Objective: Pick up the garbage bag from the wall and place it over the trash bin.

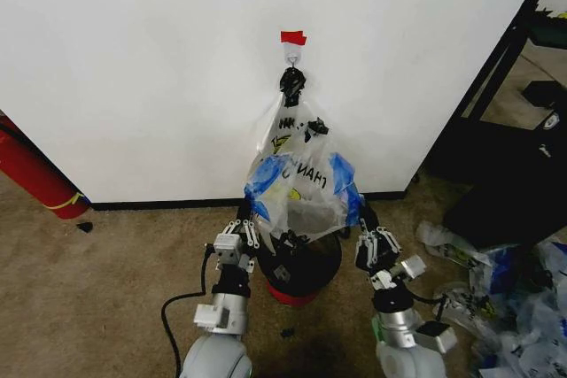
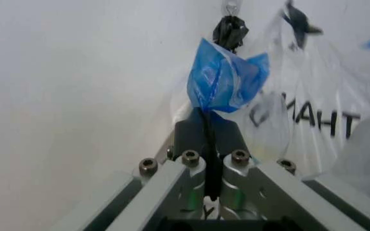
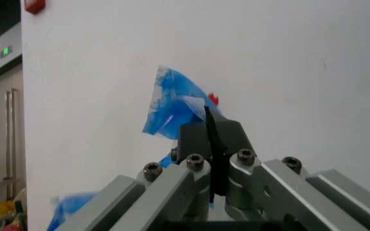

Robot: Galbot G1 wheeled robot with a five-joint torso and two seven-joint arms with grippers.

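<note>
- I have the garbage bag (image 1: 301, 185) stretched open just above the trash bin (image 1: 306, 265), below the hook on the wall (image 1: 133, 59).
- My left gripper (image 2: 209, 144) has its jaws pinched on one blue edge; my right gripper (image 3: 209, 137) clamps the opposite edge.
- I judge this the placing step: next I need both sides lowered evenly around the bin's rim.
</note>
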